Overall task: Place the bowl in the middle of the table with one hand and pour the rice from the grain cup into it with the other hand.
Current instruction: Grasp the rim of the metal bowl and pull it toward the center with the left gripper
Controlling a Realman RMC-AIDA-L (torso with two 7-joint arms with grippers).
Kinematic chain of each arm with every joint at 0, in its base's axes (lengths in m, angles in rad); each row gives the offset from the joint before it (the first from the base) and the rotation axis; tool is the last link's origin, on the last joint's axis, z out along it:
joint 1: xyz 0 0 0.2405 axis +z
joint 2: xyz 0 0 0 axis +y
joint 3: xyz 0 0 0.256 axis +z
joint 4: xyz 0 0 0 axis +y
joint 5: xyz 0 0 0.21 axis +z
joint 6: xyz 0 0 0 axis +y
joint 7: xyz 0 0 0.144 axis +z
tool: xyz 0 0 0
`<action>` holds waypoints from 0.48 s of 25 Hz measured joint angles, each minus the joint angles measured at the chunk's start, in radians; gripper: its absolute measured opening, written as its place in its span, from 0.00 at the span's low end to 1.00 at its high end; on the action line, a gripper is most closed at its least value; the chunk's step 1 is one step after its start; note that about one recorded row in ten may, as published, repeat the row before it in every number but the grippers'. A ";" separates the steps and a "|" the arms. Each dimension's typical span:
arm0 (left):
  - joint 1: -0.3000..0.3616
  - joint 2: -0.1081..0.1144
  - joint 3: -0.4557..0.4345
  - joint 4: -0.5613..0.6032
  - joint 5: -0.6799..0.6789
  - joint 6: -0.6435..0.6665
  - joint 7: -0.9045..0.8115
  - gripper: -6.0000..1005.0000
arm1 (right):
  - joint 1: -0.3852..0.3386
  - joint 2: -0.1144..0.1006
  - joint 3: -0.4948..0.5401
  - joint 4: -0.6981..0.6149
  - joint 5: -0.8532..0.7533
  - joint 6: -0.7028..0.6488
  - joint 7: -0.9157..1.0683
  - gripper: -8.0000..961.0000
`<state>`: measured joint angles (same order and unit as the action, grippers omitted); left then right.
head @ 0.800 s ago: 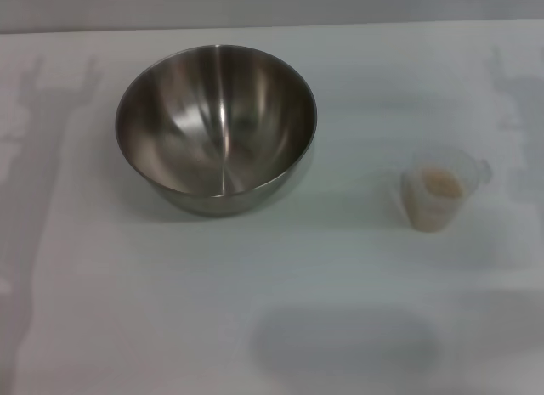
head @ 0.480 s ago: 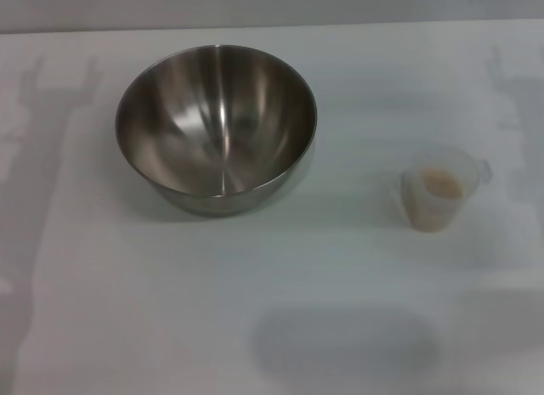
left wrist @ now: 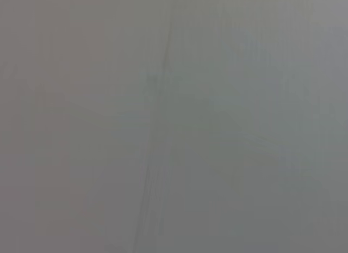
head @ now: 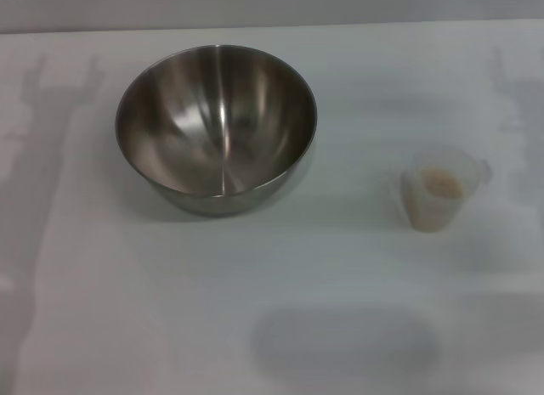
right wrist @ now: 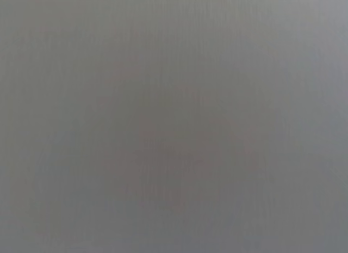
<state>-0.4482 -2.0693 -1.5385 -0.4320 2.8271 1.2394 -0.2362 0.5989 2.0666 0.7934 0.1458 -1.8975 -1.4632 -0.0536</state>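
Note:
A large stainless-steel bowl [head: 216,127] stands upright and empty on the white table [head: 280,268], at the back left of the head view. A small clear grain cup [head: 438,189] stands to its right, apart from it, with pale rice [head: 441,183] inside and its little handle pointing to the back right. Neither gripper shows in the head view; only faint arm shadows fall on the table's left and right edges. Both wrist views show only a plain grey surface.
The table's back edge [head: 272,26] runs across the top of the head view. A soft rounded shadow [head: 344,340] lies on the table at the front middle.

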 joint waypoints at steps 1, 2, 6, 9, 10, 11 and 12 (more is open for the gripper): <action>-0.005 0.000 0.000 0.000 0.000 0.000 0.000 0.85 | 0.000 0.000 0.000 0.000 0.000 0.000 0.000 0.76; -0.009 0.000 -0.002 0.001 0.000 0.000 0.003 0.85 | 0.000 0.000 0.001 0.000 0.000 0.000 0.000 0.76; -0.022 0.000 -0.011 0.004 0.000 -0.008 0.012 0.85 | 0.003 0.000 0.006 0.000 0.000 0.001 0.000 0.76; -0.026 0.001 -0.015 -0.006 0.000 -0.048 0.012 0.85 | 0.008 0.000 0.006 0.000 0.000 0.005 0.000 0.76; -0.027 0.002 -0.017 -0.014 0.000 -0.065 0.012 0.85 | 0.008 0.000 0.006 0.000 0.000 0.005 0.000 0.76; -0.026 0.003 -0.023 -0.039 0.000 -0.116 0.012 0.85 | 0.008 0.000 0.006 -0.001 0.000 0.006 0.000 0.76; -0.023 0.004 -0.028 -0.062 0.000 -0.152 0.012 0.85 | 0.009 0.000 0.006 -0.002 0.000 0.006 0.000 0.76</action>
<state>-0.4716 -2.0653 -1.5669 -0.4936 2.8271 1.0877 -0.2238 0.6075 2.0662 0.7992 0.1438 -1.8975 -1.4569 -0.0536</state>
